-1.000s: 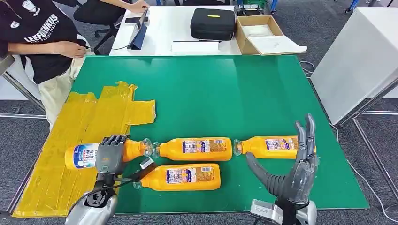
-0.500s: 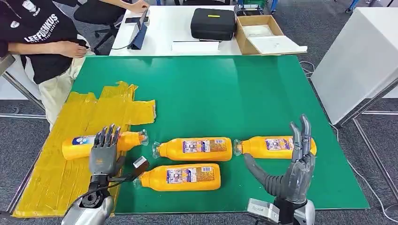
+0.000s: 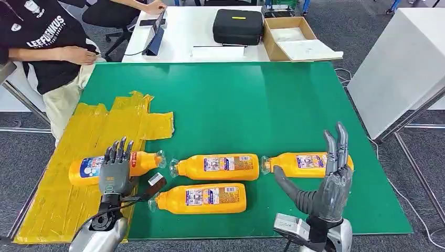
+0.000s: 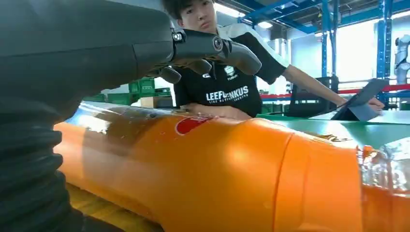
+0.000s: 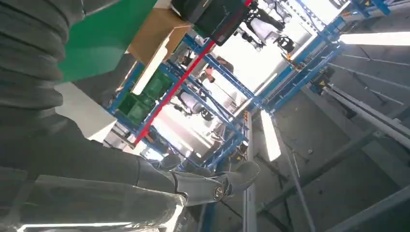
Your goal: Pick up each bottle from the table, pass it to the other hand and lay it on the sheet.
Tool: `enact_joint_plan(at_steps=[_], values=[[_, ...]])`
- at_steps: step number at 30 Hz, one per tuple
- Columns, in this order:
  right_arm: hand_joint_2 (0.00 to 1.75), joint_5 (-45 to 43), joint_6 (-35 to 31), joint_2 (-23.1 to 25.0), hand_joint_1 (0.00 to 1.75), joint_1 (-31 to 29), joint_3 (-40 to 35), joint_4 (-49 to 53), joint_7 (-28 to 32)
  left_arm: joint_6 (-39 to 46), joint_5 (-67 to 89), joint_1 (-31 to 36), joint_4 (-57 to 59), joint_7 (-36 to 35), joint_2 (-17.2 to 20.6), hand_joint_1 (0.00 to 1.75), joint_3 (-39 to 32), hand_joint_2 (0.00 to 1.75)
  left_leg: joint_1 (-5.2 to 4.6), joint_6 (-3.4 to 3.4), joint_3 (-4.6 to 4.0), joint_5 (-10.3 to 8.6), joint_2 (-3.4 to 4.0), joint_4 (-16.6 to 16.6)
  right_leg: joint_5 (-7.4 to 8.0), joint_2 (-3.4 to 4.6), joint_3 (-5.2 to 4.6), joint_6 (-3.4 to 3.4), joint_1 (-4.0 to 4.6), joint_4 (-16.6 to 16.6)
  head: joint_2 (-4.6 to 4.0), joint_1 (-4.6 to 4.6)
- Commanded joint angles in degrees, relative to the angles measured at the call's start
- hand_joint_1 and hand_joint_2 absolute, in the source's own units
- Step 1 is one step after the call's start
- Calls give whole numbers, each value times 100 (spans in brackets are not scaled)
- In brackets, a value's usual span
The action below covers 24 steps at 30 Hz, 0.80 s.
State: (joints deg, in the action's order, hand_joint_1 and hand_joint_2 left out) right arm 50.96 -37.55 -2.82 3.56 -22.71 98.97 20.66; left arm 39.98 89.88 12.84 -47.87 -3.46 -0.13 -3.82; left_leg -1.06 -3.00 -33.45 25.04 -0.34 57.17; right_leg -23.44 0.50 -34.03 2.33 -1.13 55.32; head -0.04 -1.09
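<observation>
One orange bottle [image 3: 84, 169] lies on its side on the yellow sheet [image 3: 78, 131], its neck reaching over the sheet's edge onto the green table [image 3: 236, 105]. My left hand [image 3: 116, 172] hovers over its middle with fingers straight, holding nothing; the left wrist view has that bottle [image 4: 217, 179] close under the raised fingers [image 4: 212, 48]. Three more orange bottles lie on the green table: a middle one [image 3: 215, 166], a nearer one [image 3: 202, 198] and a right one [image 3: 302, 163]. My right hand [image 3: 328, 186] stands upright and open just in front of the right bottle; the right wrist view has it [image 5: 145, 179] bare.
A person in a black shirt [image 3: 42, 47] sits at the table's far left corner. Behind the green table is a white table with a black case [image 3: 237, 26], a cardboard box [image 3: 294, 39] and a tablet [image 3: 155, 37]. A white cabinet [image 3: 404, 68] stands to the right.
My left hand has let go of the bottle on the sheet and straightened its fingers above it. The bottle shifted slightly left. My right hand has hardly moved.
</observation>
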Motion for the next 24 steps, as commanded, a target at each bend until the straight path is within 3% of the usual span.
enact_joint_plan(at_steps=[1, 2, 4, 6, 7, 9, 15, 18, 22, 24], values=[[175, 2006, 204, -204, 0, -312, 501, -330, -1563, 2, -361, -380, -1448, 376, -431, 0, 142, 175, 8, 17, 8, 6, -2, 3, -3, -7, 14, -9, 8, -6, 0, 0], [175, 2492, 732, -424, 0, -399, 550, -346, -2095, 2, -419, -585, -2128, 429, -472, 0, 381, 175, 9, 20, 10, 10, -6, 8, -7, -13, 20, -10, 9, -4, 0, -2], [175, 2698, 1180, -728, 0, -472, 637, -402, -2415, -244, -731, -925, -3273, 445, -455, 0, 769, 175, 6, 14, -1, 6, -11, 11, -5, -16, 10, -6, 6, -2, 2, -2], [175, 2766, 1530, -950, 0, -512, 688, -463, -2520, -348, -440, -1164, -3991, 156, -408, 0, 952, 175, 9, 21, 4, 17, -18, 23, -13, -25, 22, -7, 9, 1, 0, 0], [175, 2794, 2040, -1112, 0, -508, 703, -538, -2626, -197, -579, -1313, -4414, 128, -323, 0, 1129, 175, 9, 19, 3, 18, -8, 22, -10, -13, 19, -7, 8, -1, 0, -2], [175, 2820, 2269, -1239, 0, -441, 760, -567, -2683, -80, -681, -1459, -4774, 144, -221, 0, 1311, 175, -3, 12, -1, 8, -3, 8, -3, -5, 9, -5, -5, -5, 0, 2], [175, 2868, 2288, -1224, 0, -349, 772, -528, -2704, -8, -717, -1557, -4828, 162, -173, 0, 1383, 175, -11, 15, 12, 13, -8, 1, -7, -9, 20, -12, -7, -8, 0, 2], [175, 3012, 2852, -1279, 0, -311, 794, -456, -2857, 2, -869, -1568, -4874, 450, -208, 0, 1480, 175, -8, 16, 12, 13, -3, 1, -5, -5, 17, -13, -5, -7, 0, -2], [175, 2790, 3708, -1422, 0, -896, 889, -1199, -2882, 2, -1369, -1350, -4600, 551, -140, 0, 1897, 175, -4, 13, 13, 8, -3, -1, 0, -8, 16, -9, -6, -11, 0, -2], [175, 2780, 3781, -1408, 0, -1108, 950, -1614, -2873, -45, -1535, -1288, -4493, 572, -141, 0, 1959, 175, -2, 14, 15, 8, 4, -1, 3, 0, 20, -9, -4, -13, 0, 0]])
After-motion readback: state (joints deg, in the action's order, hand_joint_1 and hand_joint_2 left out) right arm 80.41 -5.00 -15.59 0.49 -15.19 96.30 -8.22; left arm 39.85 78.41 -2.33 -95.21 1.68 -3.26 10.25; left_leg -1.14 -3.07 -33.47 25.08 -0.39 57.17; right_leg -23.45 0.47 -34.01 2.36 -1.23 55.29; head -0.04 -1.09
